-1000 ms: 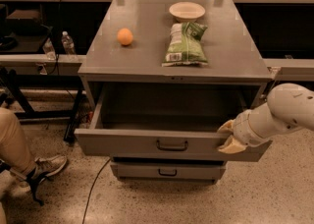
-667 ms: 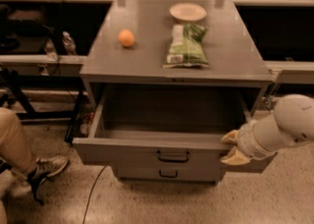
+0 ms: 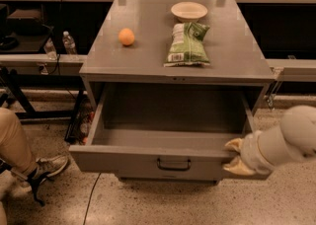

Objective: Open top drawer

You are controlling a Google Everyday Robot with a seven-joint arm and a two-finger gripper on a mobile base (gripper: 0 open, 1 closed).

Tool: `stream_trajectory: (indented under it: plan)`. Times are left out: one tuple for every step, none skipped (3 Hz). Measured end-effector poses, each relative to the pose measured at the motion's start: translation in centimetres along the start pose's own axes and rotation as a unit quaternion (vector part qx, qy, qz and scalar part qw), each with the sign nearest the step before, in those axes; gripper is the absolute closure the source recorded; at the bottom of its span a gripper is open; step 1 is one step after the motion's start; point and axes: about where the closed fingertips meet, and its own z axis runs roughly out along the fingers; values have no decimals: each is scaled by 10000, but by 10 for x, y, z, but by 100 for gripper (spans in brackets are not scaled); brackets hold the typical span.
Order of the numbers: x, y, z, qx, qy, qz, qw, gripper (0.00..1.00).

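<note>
My gripper [image 3: 236, 156] sits at the right end of the top drawer's [image 3: 123, 157] front panel, out in front of the desk's [image 3: 148, 61] front right corner. It touches the panel's upper rim. I cannot tell whether it is clamped on that rim or only hooked against it.

I am holding the panel's end instead of the small black handle [image 3: 174, 164] at its centre, I think, because my arm [image 3: 291, 137] comes in from the right. The rim there gives a plain edge to draw on without reaching across the front.

The drawer stands well out from under the desk's front edge. Its deep grey interior is open to view, and I see nothing in it. The task looks done or all but done. Little travel can be left before the slides stop, so I judge that any further pull should be short and straight, square to the front edge. A pull from one end can skew the drawer and bind it.

On the desktop, an orange [image 3: 126, 36] lies toward the left edge. A green snack bag [image 3: 188, 44] lies right of the middle, with a shallow bowl [image 3: 189, 10] just behind it near the rear edge. All three are set back from the front edge, well apart from my arm.

A person's leg and shoe [image 3: 49, 166] are on the floor beyond the desk's front left corner, near the drawer's left end, so that side has less room.
</note>
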Motion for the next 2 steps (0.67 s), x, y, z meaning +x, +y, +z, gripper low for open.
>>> stream_trajectory:
  plan:
    - [0,2,-1,0,3,17,10000,100]
    - [3,36,-17,24,56,287,9996,100]
